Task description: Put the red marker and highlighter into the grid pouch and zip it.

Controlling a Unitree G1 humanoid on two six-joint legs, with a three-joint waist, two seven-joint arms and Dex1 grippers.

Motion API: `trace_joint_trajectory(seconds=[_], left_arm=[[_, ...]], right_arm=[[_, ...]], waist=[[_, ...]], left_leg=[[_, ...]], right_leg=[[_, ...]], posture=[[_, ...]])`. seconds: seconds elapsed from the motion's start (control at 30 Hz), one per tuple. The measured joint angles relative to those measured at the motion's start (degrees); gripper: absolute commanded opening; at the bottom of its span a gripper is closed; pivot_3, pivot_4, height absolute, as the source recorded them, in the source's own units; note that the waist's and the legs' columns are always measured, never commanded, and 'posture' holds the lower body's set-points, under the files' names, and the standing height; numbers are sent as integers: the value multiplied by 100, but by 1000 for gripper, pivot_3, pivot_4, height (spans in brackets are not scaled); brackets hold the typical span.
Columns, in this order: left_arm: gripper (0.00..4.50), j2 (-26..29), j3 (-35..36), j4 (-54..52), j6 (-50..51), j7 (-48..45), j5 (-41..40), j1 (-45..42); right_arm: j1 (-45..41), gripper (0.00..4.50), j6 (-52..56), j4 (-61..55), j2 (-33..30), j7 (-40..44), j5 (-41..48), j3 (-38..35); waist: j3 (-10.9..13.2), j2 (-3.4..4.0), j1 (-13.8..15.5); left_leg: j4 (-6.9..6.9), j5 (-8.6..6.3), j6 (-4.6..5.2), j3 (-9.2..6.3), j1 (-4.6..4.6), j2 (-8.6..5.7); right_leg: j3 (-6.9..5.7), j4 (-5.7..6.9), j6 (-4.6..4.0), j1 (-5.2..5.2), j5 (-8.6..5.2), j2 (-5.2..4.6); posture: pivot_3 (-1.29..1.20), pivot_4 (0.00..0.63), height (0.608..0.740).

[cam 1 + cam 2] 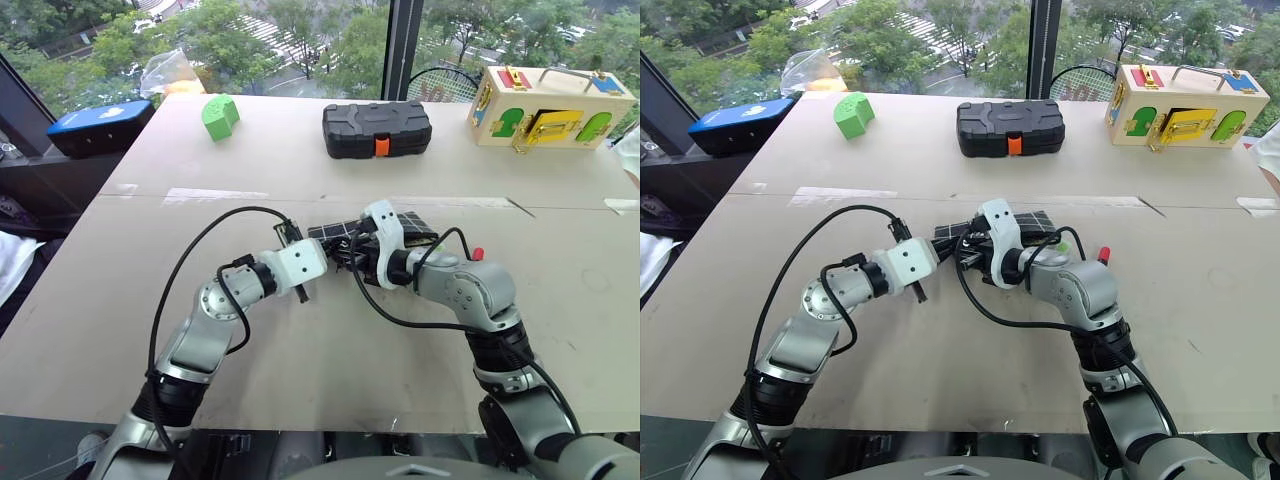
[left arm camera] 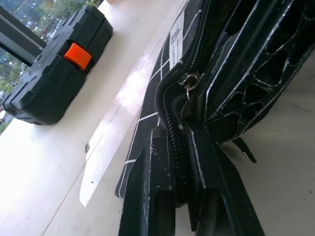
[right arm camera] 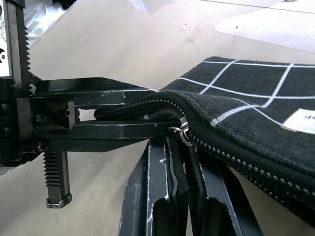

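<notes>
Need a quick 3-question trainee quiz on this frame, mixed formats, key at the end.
1. True or false: the left gripper is shut on the end of the grid pouch.
2. Multiple choice: what does the right gripper pinch? A) the black case's orange latch B) the pouch's zipper pull C) the green arched block
3. Fill in: the zipper slider has an open stretch of zipper on one side, so the pouch is ___ zipped.

Key: 1 true. 2 B, the zipper pull. 3 not fully.
</notes>
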Motion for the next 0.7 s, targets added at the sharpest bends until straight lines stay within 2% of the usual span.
trace_joint_trajectory(seconds=[0.03,0.07,0.1,0.2,0.33,0.37,0.4,0.47,0.5,0.7], left_arm=[[0,-19,1,0,20,6,4,0],[0,-39,2,0,40,12,3,0],[0,-99,-8,-4,50,11,-12,-5],[0,-150,-7,-3,102,2,-81,-7],[0,-108,64,0,127,-1,-166,41],[0,-78,86,4,127,-1,-196,64],[0,-69,97,4,126,-1,-217,73],[0,-43,107,4,111,-1,-247,93],[0,-36,107,4,111,-1,-255,104],[0,20,107,4,60,-10,-337,167]], right_arm=[[1,67,-49,-8,-45,55,-39,66],[5,659,-77,-16,-90,109,-62,107],[54,926,-102,-99,-204,283,-38,160],[309,2240,-66,-526,-423,520,105,213],[662,2240,150,-1453,-966,636,410,-172],[772,1560,244,-1681,-1010,627,542,-374],[831,1375,278,-1791,-1015,611,604,-506],[974,331,447,-2112,-960,401,814,-939],[978,147,471,-2149,-948,352,838,-1003],[976,147,610,-1940,-571,-446,791,-1493]], waist=[[0,0,-3],[0,1,-3],[0,0,2],[2,2,1],[1,-1,16],[0,-2,12],[0,-2,12],[1,-1,-2],[1,-1,-2],[2,1,10]], left_leg=[[0,0,0,0,0,0],[0,0,0,0,0,0],[-1,0,0,-2,0,1],[-1,0,0,-2,-1,1],[-1,-3,3,-5,-2,1],[-1,-3,5,-5,-2,1],[-1,-5,7,-5,-1,1],[-4,-13,20,-5,1,3],[-4,-13,20,-5,2,3],[-6,-11,17,-4,1,1]], right_leg=[[0,0,0,0,0,0],[0,0,0,0,0,0],[-2,0,0,0,0,0],[-1,-2,0,0,0,0],[-4,-5,0,1,0,-3],[-4,-5,0,1,0,-3],[-4,-5,0,1,0,-3],[-4,-4,0,0,0,-1],[-3,-4,0,0,0,-1],[-3,-5,-1,0,0,-1]], posture=[[0,150,740],[0,150,740],[0,150,740],[0,150,740],[0,150,740],[0,150,740],[0,150,740],[0,150,740],[0,150,740],[0,150,740]])
